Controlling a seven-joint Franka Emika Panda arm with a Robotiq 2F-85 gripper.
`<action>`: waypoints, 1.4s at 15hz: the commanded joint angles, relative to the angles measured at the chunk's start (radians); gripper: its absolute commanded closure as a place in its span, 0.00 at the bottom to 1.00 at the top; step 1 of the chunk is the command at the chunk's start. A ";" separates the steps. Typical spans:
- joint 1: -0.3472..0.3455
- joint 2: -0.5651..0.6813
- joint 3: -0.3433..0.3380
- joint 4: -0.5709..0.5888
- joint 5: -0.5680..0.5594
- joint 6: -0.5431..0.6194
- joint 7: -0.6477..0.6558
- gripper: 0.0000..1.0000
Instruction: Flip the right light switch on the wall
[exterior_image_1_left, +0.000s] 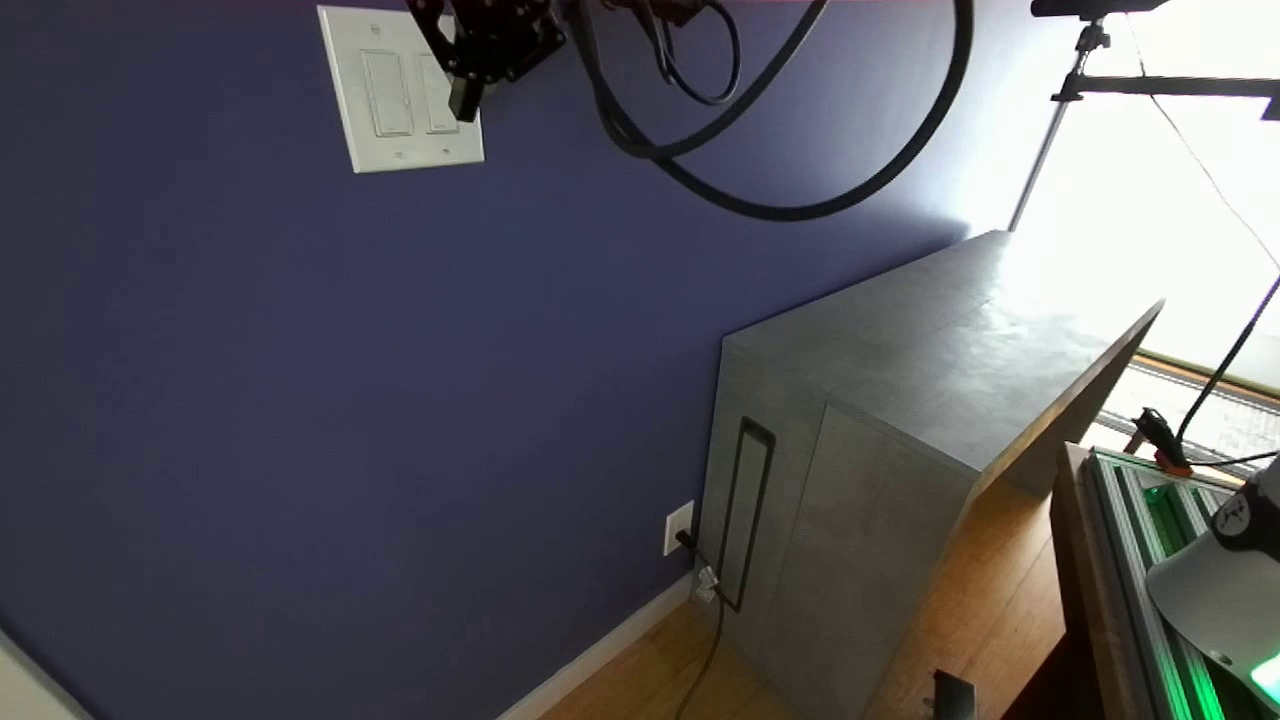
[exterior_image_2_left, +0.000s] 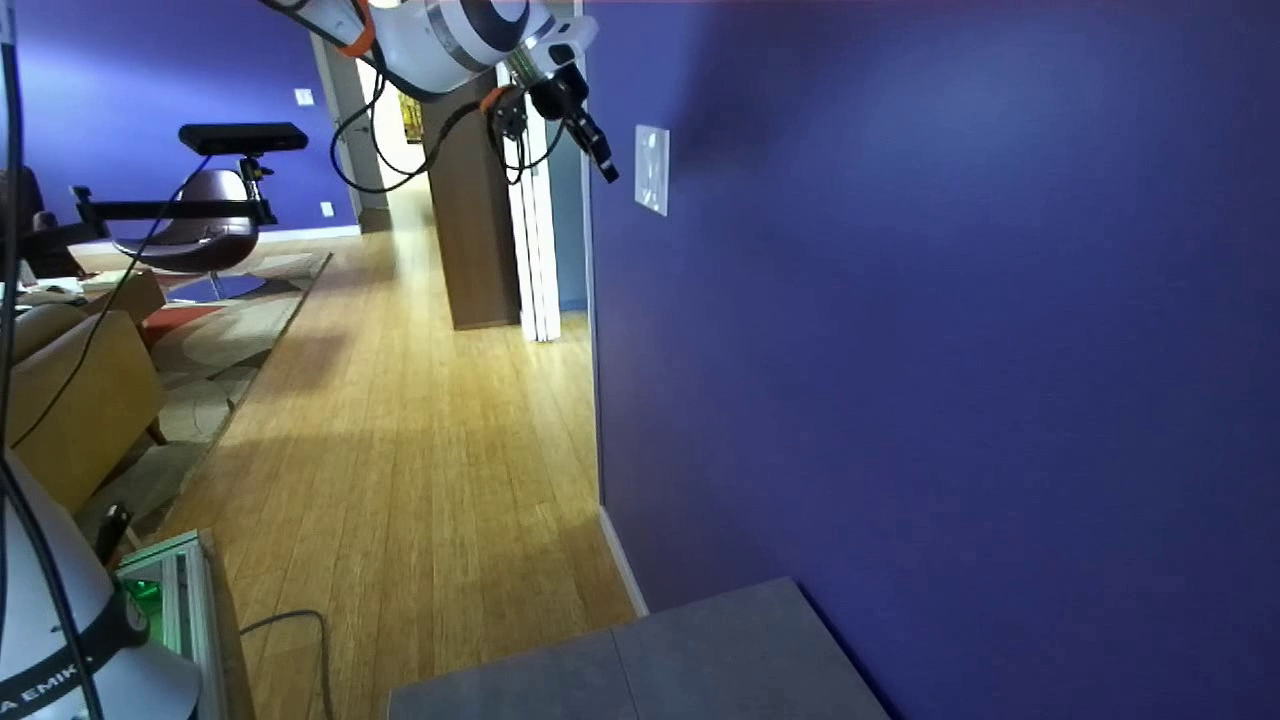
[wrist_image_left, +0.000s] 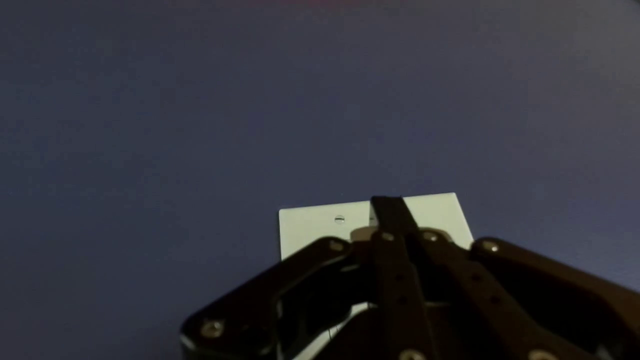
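Note:
The white double switch plate (exterior_image_1_left: 345, 80) is on the dark blue-purple wall (exterior_image_1_left: 400, 350). It also shows edge-on in an exterior view (exterior_image_2_left: 652, 170) and in the wrist view (wrist_image_left: 310, 227). The right light switch (exterior_image_1_left: 437, 95) is partly covered by my gripper; its left twin paddle (exterior_image_1_left: 388, 93) shows fully. My black gripper (exterior_image_1_left: 465, 100) is shut with its fingertips together and nothing between them. In an exterior view, the fingertips (exterior_image_2_left: 610, 175) stand a little off the plate. In the wrist view, the gripper (wrist_image_left: 387, 200) overlaps the plate and hides most of both paddles. I cannot tell which way the switch is tipped.
A grey cabinet (exterior_image_1_left: 880, 330) stands against the wall below, to the right. A small outlet plate (exterior_image_1_left: 679, 528) with a cord is low on the wall. Black cables (exterior_image_1_left: 790, 212) loop from the arm. A wall edge (exterior_image_2_left: 598, 400) lies beside the plate.

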 joint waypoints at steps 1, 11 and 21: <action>0.063 0.066 -0.061 0.084 -0.079 -0.032 0.077 1.00; 0.135 0.159 -0.155 0.182 -0.203 -0.052 0.147 1.00; 0.137 0.176 -0.146 0.217 -0.145 -0.113 0.084 1.00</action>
